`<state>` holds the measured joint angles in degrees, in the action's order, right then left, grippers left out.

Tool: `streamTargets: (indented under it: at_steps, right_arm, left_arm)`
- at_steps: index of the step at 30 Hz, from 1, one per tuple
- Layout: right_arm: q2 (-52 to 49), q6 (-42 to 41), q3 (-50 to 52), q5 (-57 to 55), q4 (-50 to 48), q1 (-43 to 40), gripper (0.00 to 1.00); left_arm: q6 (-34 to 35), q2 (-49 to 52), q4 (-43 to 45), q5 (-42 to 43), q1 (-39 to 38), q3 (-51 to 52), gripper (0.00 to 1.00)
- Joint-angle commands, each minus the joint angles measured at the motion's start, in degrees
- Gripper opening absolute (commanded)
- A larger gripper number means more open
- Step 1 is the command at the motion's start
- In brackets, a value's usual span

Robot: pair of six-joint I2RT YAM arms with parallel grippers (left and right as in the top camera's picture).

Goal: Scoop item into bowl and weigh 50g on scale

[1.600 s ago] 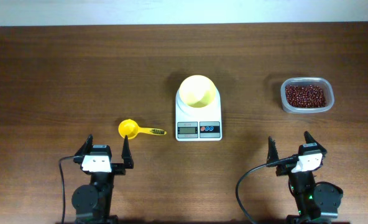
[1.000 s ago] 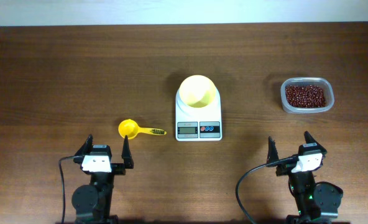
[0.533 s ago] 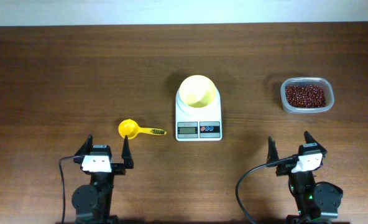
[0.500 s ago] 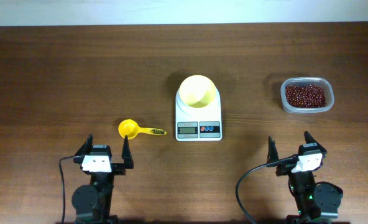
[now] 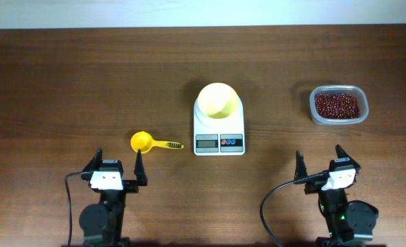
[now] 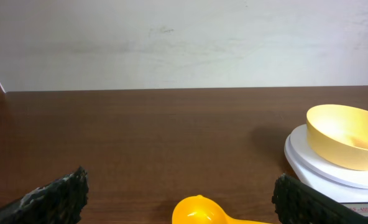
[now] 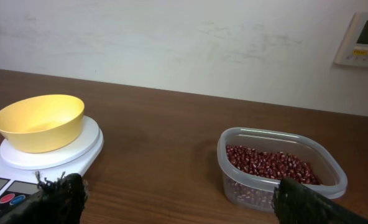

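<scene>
The pale yellow bowl [image 5: 217, 101] stands empty on the white scale [image 5: 219, 134] at the table's middle; both also show in the left wrist view, bowl [image 6: 345, 135] and scale [image 6: 314, 163], and in the right wrist view, bowl [image 7: 39, 122] and scale [image 7: 53, 152]. The reddish-brown beans [image 5: 337, 105] lie in a clear container at the right, also in the right wrist view [image 7: 268, 165]. My left gripper [image 5: 118, 166] is open and empty near the front edge, just in front of a yellow scoop [image 5: 145, 143]. My right gripper [image 5: 319, 163] is open and empty, in front of the beans.
The clear plastic container [image 5: 358, 97] holds the beans [image 7: 333, 171]. The yellow scoop lies on the table left of the scale, handle pointing right; its cup shows between my left fingers [image 6: 199, 211]. A pale wall runs behind the table's far edge.
</scene>
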<state>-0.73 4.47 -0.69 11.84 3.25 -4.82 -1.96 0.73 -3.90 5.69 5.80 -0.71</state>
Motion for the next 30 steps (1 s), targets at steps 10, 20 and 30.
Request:
streamTargets:
  at_steps: [10, 20, 30]
  right_arm:
    - [0.52, -0.46, 0.37, -0.31, 0.24, 0.15, 0.99]
    - [0.52, -0.46, 0.37, -0.31, 0.24, 0.15, 0.99]
    - [0.52, -0.46, 0.37, -0.31, 0.24, 0.15, 0.99]
  left_arm:
    - [-0.9, -0.44, -0.28, -0.61, -0.02, 0.24, 0.99]
    - [-0.92, -0.44, -0.28, -0.61, -0.02, 0.24, 0.99]
    - [-0.92, -0.39, 10.51, -1.07, 0.0, 0.2, 0.99]
